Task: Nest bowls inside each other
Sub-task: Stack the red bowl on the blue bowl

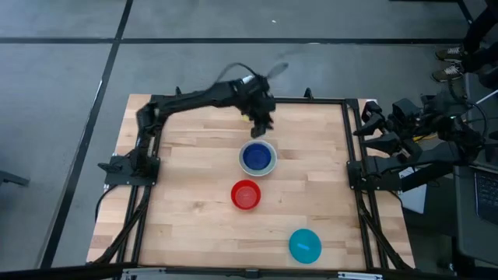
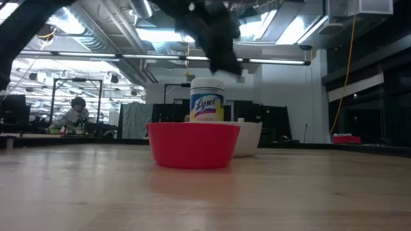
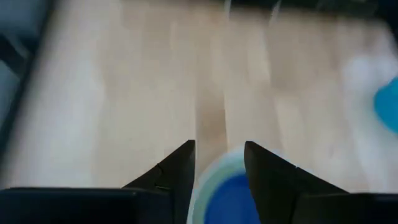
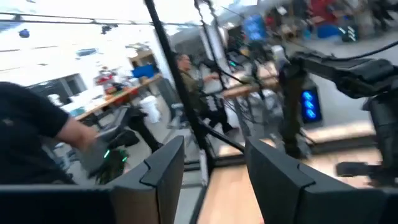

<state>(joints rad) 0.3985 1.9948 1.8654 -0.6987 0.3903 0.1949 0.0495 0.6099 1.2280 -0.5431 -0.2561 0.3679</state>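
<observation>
A dark blue bowl (image 1: 257,158) sits nested inside a white bowl (image 1: 269,165) at the middle of the table. Nearer the front edge a red bowl (image 1: 246,194) rests on its base, and a teal bowl (image 1: 305,245) stands at the front right. My left gripper (image 1: 263,123) hovers open above the table, just beyond the far rim of the white bowl. In the left wrist view the blue bowl (image 3: 229,198) shows below the gap between the fingers. My right gripper (image 4: 214,143) waits open and level at the table's right edge, facing the room.
A white canister with a yellow label (image 2: 207,99) stands behind the bowls near the far edge. A black frame (image 1: 352,148) borders the wooden tabletop. Bare wood lies at the left (image 1: 187,194). People show in the room beyond (image 4: 37,137).
</observation>
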